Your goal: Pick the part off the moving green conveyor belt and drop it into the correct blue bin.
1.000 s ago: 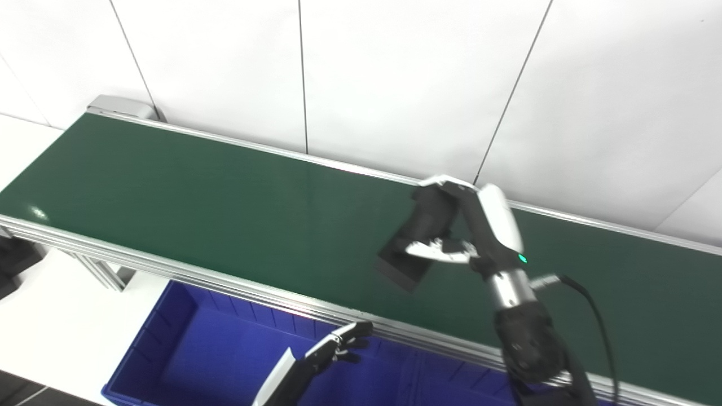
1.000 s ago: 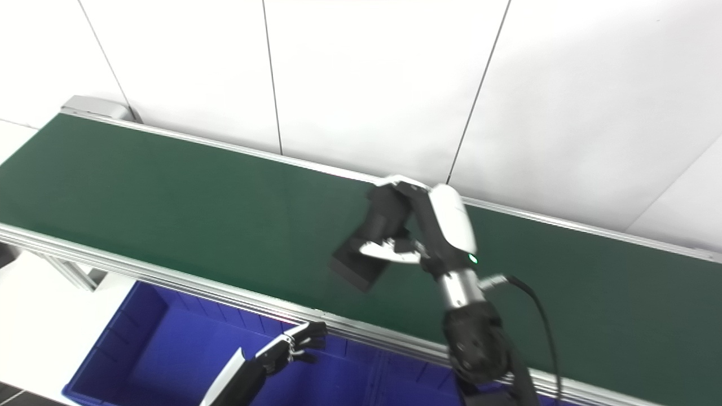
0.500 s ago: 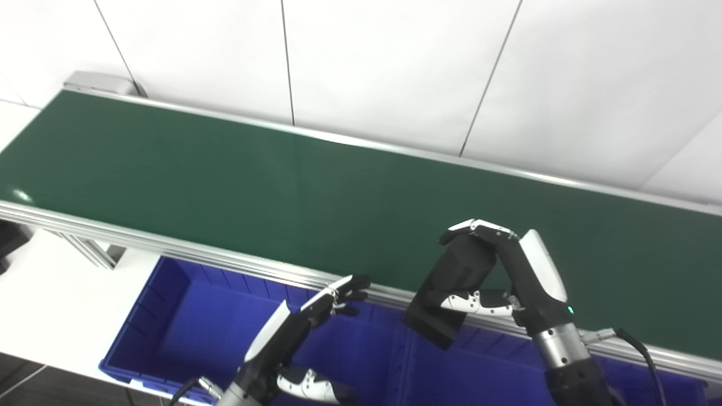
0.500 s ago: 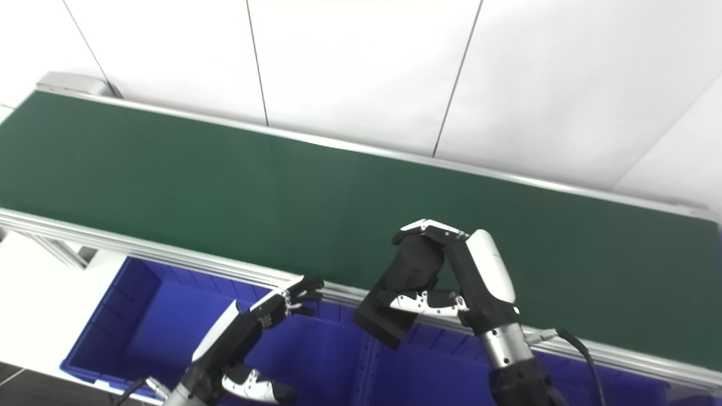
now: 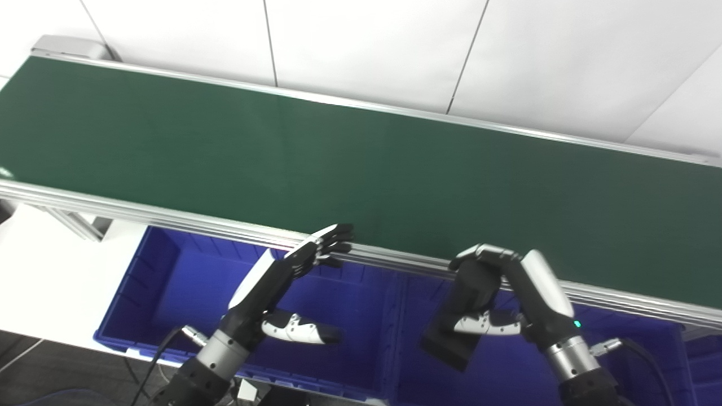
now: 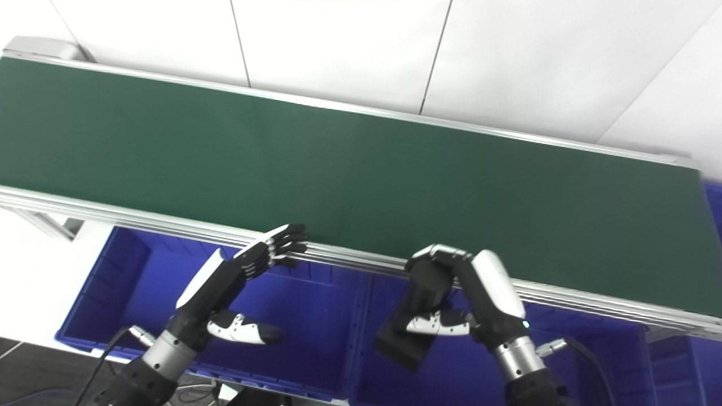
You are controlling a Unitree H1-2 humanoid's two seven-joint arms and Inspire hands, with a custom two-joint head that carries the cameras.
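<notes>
Right robot hand (image 5: 496,304), gripping the black part (image 5: 465,316), has carried it off the conveyor belt (image 5: 361,169) to above the blue bin (image 5: 637,361) beside the belt, ready for release; left robot hand (image 5: 293,287) open.

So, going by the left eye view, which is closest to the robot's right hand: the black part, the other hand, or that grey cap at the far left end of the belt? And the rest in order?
From the right hand:
1. Black part: held in that hand, above the blue bin.
2. Left hand: off to its left, open, over the same row of bins.
3. Grey end cap: farthest, at the belt's far left corner by the wall.
</notes>
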